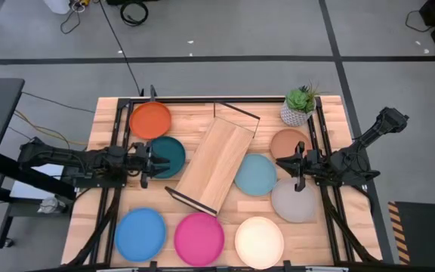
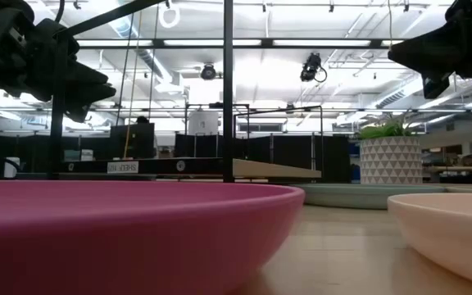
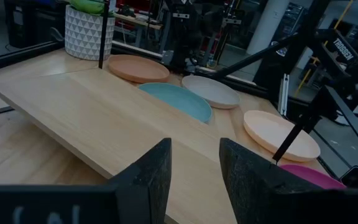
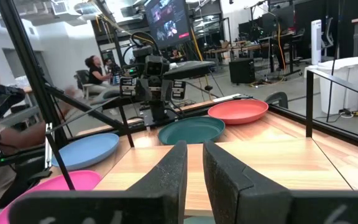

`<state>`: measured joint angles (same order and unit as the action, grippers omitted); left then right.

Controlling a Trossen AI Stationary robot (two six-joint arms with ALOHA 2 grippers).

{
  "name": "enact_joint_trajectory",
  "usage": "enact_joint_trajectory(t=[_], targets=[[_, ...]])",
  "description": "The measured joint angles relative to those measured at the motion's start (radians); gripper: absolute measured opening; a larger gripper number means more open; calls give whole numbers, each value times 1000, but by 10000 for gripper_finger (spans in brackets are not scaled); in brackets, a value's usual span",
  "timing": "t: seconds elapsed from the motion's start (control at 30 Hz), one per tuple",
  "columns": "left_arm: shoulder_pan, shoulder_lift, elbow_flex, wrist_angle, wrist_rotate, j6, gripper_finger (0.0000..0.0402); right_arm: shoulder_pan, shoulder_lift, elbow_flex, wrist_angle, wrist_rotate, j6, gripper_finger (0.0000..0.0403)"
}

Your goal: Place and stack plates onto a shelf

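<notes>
Since no plate sits on the shelf [image 1: 216, 162] yet, lying diagonal mid-frame on the surface [image 1: 112, 121], stacking hasn't begun. Left gripper [image 1: 151, 162] hovers at the dark teal plate [image 1: 168, 156], slightly parted, empty. Right gripper [image 1: 298, 169], narrow gap, empty, sits between the terracotta plate [image 1: 288, 143] and grey plate [image 1: 294, 201]. Next move likely calls for descending onto a plate rim.

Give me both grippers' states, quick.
Left gripper: open, holding nothing, over the dark teal plate.
Right gripper: nearly closed, holding nothing.
</notes>
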<state>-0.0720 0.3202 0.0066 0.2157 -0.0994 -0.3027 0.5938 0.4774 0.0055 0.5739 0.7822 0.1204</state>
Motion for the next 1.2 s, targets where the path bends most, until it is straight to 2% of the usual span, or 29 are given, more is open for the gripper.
enact_joint_trajectory(t=[1.2], targets=[[0,0,0,13,0,1,142,0,0,0,1,0,0,58]])
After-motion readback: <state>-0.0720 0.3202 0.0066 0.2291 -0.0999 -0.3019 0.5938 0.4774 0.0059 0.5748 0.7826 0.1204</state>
